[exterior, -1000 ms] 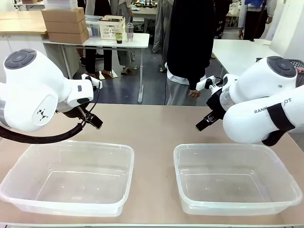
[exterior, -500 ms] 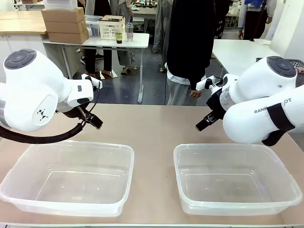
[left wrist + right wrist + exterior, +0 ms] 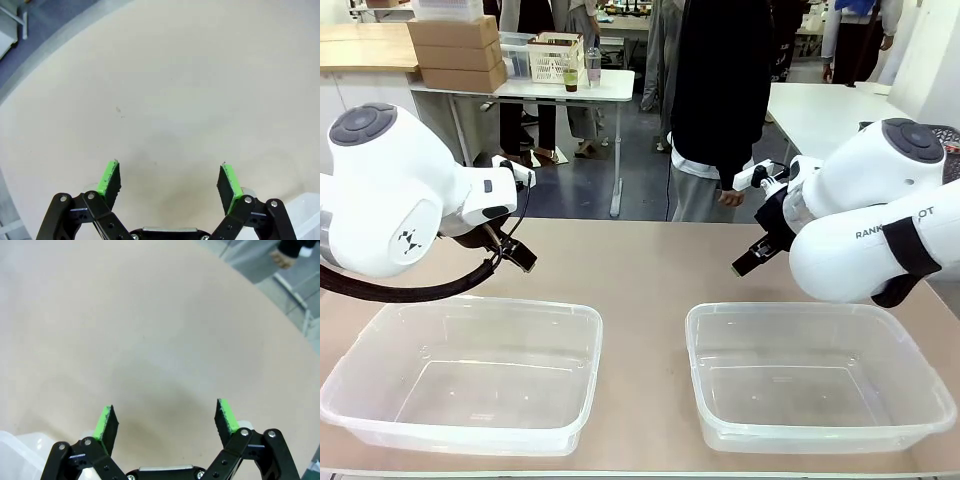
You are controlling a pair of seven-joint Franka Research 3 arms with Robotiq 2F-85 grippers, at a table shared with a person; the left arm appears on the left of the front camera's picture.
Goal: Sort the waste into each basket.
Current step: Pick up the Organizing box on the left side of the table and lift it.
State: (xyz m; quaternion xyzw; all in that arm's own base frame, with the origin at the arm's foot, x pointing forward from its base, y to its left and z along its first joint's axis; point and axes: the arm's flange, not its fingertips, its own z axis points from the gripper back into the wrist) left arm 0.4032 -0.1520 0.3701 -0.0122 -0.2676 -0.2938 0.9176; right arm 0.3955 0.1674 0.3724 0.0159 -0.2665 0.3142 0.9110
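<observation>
Nothing has changed place since the earlier pictures: both arms, both tubs and the person stand the same as one second ago.

The left gripper (image 3: 518, 255) hangs over the bare worktop (image 3: 630, 270), a little beyond the far rim of the left tub (image 3: 480, 306). Its jaws stand wide apart and hold nothing. In the left wrist view the left gripper (image 3: 170, 172) shows its green pads (image 3: 111, 177) with only the beige worktop surface between them, and a corner of a clear tub (image 3: 309, 220) is at the bottom right.

The right gripper (image 3: 745, 262) hangs in the same way beyond the far rim of the right tub (image 3: 780, 308), its jaws also spread wide with nothing in them. In the right wrist view the right gripper (image 3: 165, 415) is above the bare worktop, and a tub corner (image 3: 15, 455) shows at the bottom left.

The two clear tubs lie side by side on the near part of the worktop, apart from each other, one on the left and one on the right.

At the far side stands a person in a dark top (image 3: 720, 90), one hand (image 3: 728, 197) hanging by the far edge of the worktop.
</observation>
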